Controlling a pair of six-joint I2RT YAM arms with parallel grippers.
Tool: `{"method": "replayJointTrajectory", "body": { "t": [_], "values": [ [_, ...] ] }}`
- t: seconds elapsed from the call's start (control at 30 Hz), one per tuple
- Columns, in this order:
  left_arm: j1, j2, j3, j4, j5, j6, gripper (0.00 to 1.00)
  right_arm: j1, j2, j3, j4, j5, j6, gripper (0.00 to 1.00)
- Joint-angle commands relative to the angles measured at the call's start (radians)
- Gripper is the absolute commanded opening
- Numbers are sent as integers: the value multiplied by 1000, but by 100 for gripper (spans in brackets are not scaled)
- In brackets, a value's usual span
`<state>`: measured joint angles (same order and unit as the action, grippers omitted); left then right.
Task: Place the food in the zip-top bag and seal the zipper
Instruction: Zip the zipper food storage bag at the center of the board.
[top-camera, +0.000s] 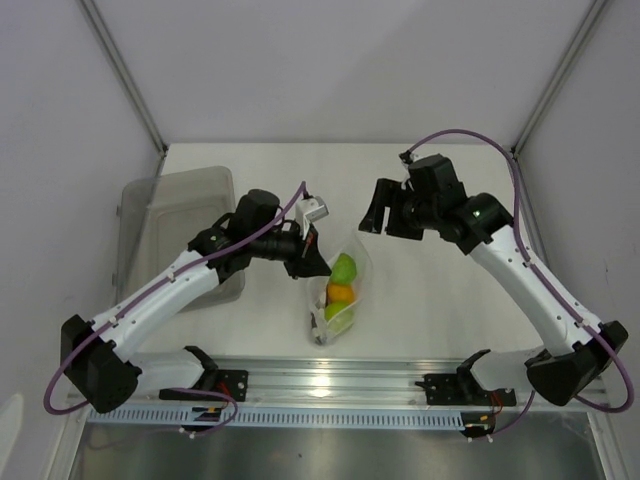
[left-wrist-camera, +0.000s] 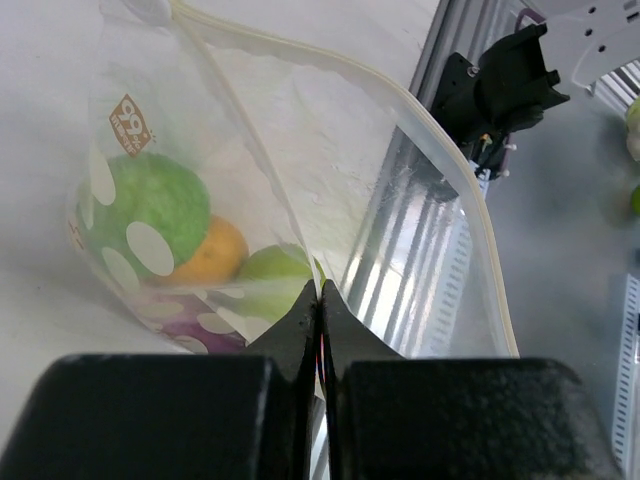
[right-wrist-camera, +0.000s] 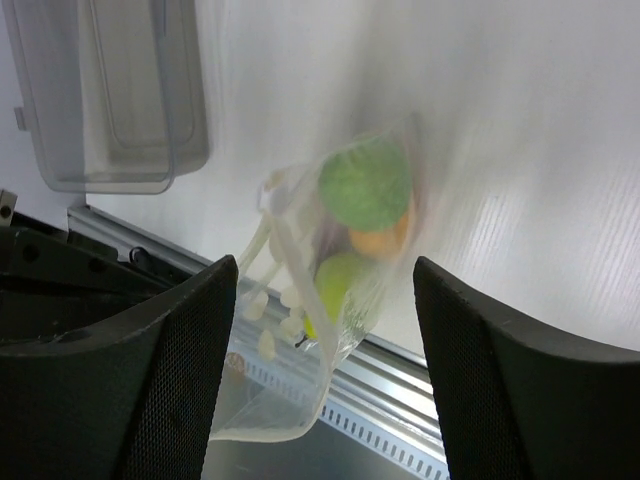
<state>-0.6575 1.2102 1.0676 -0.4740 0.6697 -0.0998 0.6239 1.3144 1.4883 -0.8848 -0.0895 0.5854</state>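
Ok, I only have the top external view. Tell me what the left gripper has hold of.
Observer: In the left wrist view the left gripper is shut on the edge of the zip-top bag.
Operator: Count the food for me. I make out three pieces.
Observer: Four. A purple eggplant lies at the bottom, under the round green fruit.
Operator: Check the zipper.
Observer: The two strips of the zipper stand well apart, so the mouth is unsealed.
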Motion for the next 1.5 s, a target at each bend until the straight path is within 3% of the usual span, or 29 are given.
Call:
{"method": "replayJointTrajectory", "body": {
  "t": [0.0, 0.2, 0.4, 0.57, 0.77, 1.0, 1.3, 1.47],
  "values": [
    [18, -9, 6, 18, 93, 40, 1, -85, -17, 43, 4, -98, -78, 74],
    [33, 23, 26, 15, 151, 37, 1, -188, 3, 46, 17, -179, -105, 70],
    [33, 40, 23, 37, 197, 23, 1, -217, 22, -11, 72, -274, -75, 56],
    [35, 23, 12, 49, 92, -32, 1, -216, 2, -60, 57, -168, -84, 43],
    [33, -1, -3, 77, 45, -89, 1, -216, 32, -121, 69, -73, -96, 38],
    [35, 37, 34, 16, 33, -48, 2, -216, 32, -175, 145, -90, -159, 41],
    [53, 49, 42, -12, 67, -14, 3, -214, 46, -177, 234, -387, -243, 52],
    [70, 49, 41, -28, 82, -6, 4, -214, 34, -158, 259, -455, -279, 55]
  ]
}}
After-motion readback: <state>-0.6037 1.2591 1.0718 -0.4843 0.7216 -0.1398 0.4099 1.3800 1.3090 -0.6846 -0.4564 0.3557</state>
